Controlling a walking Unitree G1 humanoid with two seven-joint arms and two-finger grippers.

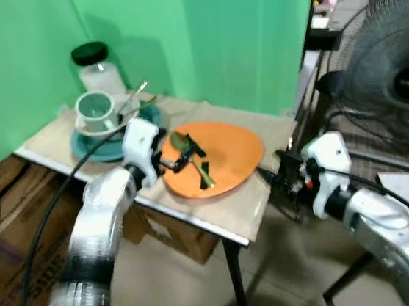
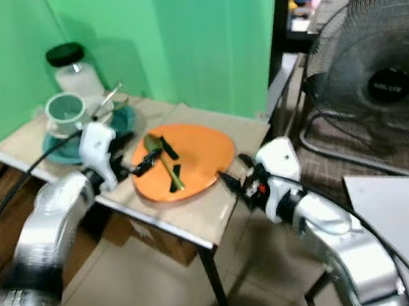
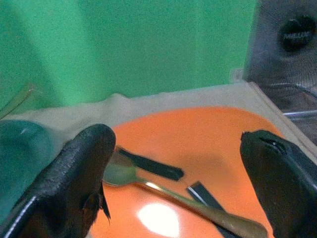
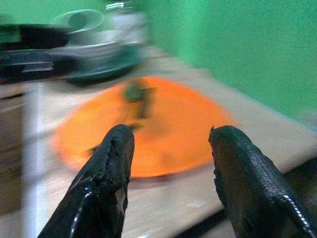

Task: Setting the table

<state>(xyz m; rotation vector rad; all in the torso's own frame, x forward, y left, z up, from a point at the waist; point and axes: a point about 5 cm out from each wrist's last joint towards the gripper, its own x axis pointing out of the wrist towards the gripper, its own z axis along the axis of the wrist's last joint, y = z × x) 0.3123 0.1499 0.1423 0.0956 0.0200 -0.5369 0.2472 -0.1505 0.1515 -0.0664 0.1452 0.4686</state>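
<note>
Looks like a makeshift recording corner in somebody's home: green backdrop (image 1: pixel 199 43) at 12 o'clock, small table (image 1: pixel 256 213) over cardboard boxes (image 1: pixel 8 242), floor fan (image 1: pixel 392 80) at 2 o'clock.

Silver ribbed arms, white wrist housings, black cables.

Frame centre: an orange plate (image 1: pixel 227 158) lies on the worktop (image 1: pixel 259 209), carrying a spoon (image 1: pixel 190 154). The left claw (image 1: pixel 183 158) sits over the plate's left edge, fingers spread. Upper left: cup (image 1: pixel 96 110), teal saucer (image 1: pixel 89 147), jar (image 1: pixel 99 69). Right: right claw (image 1: pixel 284 170) beside the worktop edge; fan (image 1: pixel 388 80) upper right.
</note>
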